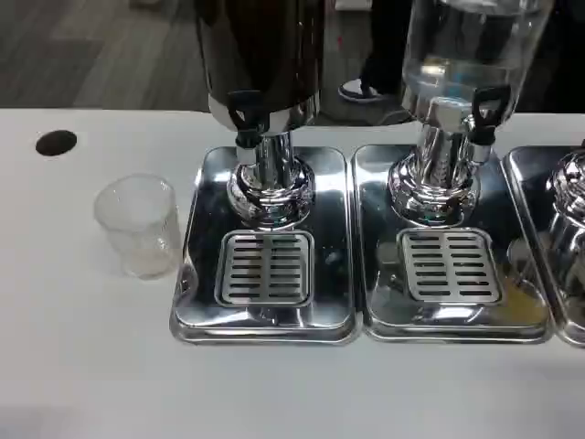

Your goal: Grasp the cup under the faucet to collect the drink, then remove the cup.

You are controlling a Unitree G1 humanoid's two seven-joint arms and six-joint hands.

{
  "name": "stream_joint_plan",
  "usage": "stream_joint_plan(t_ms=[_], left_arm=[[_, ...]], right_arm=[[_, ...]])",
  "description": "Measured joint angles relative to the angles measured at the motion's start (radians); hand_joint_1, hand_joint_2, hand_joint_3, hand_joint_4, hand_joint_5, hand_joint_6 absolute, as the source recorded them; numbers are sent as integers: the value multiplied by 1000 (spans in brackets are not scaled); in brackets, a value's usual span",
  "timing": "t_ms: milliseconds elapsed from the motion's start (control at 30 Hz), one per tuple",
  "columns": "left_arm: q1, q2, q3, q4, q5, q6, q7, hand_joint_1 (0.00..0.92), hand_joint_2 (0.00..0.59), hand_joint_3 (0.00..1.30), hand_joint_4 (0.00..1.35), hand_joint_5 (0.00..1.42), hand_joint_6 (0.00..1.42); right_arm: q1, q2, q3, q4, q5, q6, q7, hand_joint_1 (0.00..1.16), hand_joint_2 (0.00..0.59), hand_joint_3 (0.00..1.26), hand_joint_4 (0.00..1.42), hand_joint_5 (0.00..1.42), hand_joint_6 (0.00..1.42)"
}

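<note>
From my seat I start at the far left, where a small dark hole [56,143] sits in the white table [82,366], and just to its right and nearer me stands the clear plastic cup [139,224], upright, looking empty, on the bare tabletop just beside the left edge of the first chrome tray [196,311], perhaps touching it, I cannot be sure. That tray carries a slotted drip grate [265,267] and, behind it, the dark dispenser [260,55] on its chrome pedestal, with a black tap lever [247,114] pointing over the grate. Further right a second chrome tray [375,302] holds a clear dispenser [471,46] with its own black lever [486,110], and a third unit [567,210] is cut off at the right edge. As for my hands, I cannot tell whether their fingers are released or clenched; nothing grips the cup. I judge the task to be at its very start: the cup is not yet under any faucet. The next move, I reckon, calls for the left hand to come in from the side, close gently round the thin wall without crushing it, and carry it onto the grate beneath the spout.
</note>
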Motion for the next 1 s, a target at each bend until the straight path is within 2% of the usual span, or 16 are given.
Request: stream_joint_plan(t_ms=[667, 767, 1000], left_arm=[[-53, 1, 0, 58, -4, -1, 17, 52, 78, 70, 0, 0, 0], [-64, 1, -11, 65, 0, -5, 32, 53, 78, 83, 0, 0, 0], [-71, 0, -28, 71, 20, -15, 51, 53, 78, 85, 0, 0, 0]], right_arm=[[-12, -9, -8, 2, -8, -4, 14, 745, 571, 418, 342, 264, 180], [-18, -22, -8, 7, -10, -13, 15, 745, 571, 418, 342, 267, 180], [-19, -23, -8, 28, -12, -33, 15, 745, 571, 421, 346, 270, 180]])
